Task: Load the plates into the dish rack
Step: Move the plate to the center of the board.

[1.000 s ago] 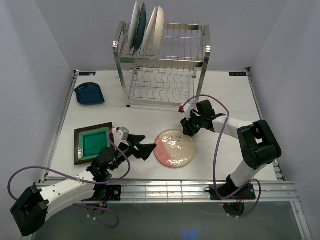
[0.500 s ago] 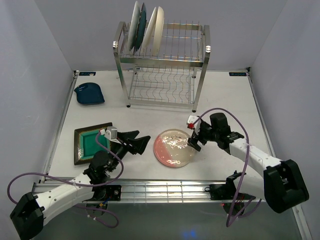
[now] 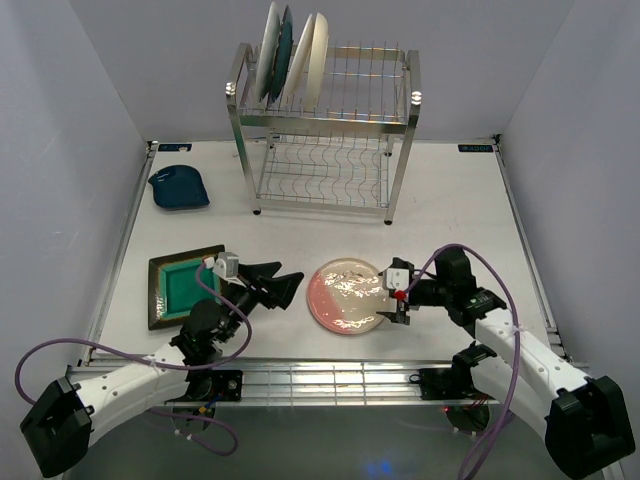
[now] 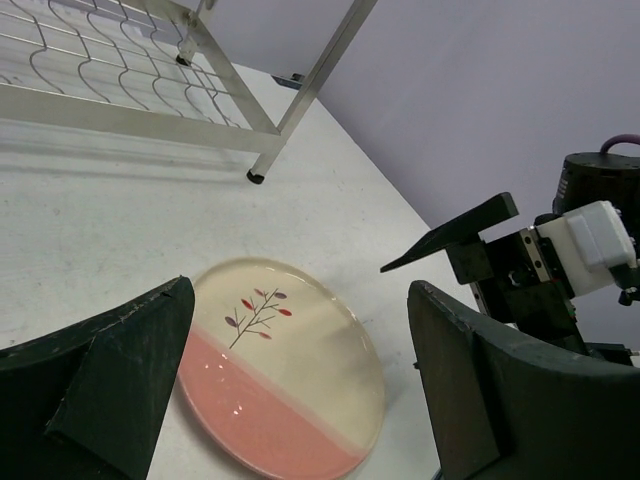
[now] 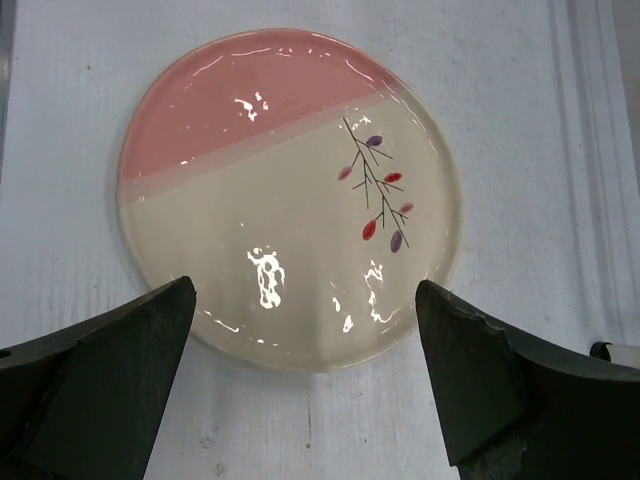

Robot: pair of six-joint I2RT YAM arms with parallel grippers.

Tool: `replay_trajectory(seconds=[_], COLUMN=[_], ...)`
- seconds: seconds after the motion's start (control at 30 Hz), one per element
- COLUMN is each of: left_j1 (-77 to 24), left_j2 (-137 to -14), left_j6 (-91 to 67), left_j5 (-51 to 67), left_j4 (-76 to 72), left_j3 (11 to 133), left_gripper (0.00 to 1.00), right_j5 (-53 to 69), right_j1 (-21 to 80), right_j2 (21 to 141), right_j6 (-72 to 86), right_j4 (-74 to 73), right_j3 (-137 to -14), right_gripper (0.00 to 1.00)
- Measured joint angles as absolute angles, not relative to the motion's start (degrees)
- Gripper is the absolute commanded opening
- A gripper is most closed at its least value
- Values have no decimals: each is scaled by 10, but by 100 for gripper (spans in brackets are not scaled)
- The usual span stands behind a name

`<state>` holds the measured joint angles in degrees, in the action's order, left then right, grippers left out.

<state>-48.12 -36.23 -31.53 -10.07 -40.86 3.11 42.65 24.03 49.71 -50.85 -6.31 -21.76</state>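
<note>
Pink-and-cream plate (image 3: 348,297), leaf-sprig motif: flat on counter (image 3: 450,200), front centre, between both arms. Right gripper (image 3: 392,298): at its right rim, fingers wide, empty. Left gripper (image 3: 290,284): just left of it, fingers wide, empty. Dish rack (image 3: 325,130): rear centre; upright plates (image 3: 290,55) in upper tier, left end. Square green plate (image 3: 185,284), dark blue dish (image 3: 179,188): counter, left.

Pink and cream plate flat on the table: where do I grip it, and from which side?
Probably the rim at its right edge. The plate lies flat on the table and is shallow, so only its thin rim offers a pinch. The open right gripper sits at that edge. Come in low from the right, one finger over the lip and one beneath.
</note>
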Motion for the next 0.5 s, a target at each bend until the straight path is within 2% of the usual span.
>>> replay_trajectory(seconds=[0.23, 0.5], left_j1=[-481, -481], left_j2=[-392, -403], left_j6=[-316, -315], left_j5=[-101, -101], left_j4=[-409, -411], left_j3=[31, 31], left_gripper=[98, 98], right_j5=[424, 328], right_j1=[252, 349], right_j2=[470, 507], right_j6=[-506, -482], right_j4=[-55, -8], right_j3=[-207, -207], right_gripper=[96, 98])
